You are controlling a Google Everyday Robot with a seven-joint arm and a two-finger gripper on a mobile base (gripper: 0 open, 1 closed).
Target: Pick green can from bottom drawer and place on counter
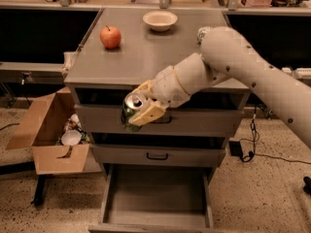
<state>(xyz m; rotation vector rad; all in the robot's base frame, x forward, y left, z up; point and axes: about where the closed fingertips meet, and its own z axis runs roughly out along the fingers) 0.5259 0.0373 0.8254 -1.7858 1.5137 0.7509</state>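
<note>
My gripper (137,109) is shut on the green can (130,110), a small dark green can with a silver top that faces the camera. It holds the can tilted in the air, in front of the top drawer front and just below the front edge of the counter (146,57). The bottom drawer (155,191) is pulled out below, and its plain grey floor is bare. My pale arm reaches in from the right across the counter's front right corner.
On the counter stand a red apple (111,37) at the left, a white bowl (160,20) at the back and a crumpled can (202,33) partly hidden behind my arm. An open cardboard box (51,130) with rubbish sits on the floor at the left. A wooden bench runs behind.
</note>
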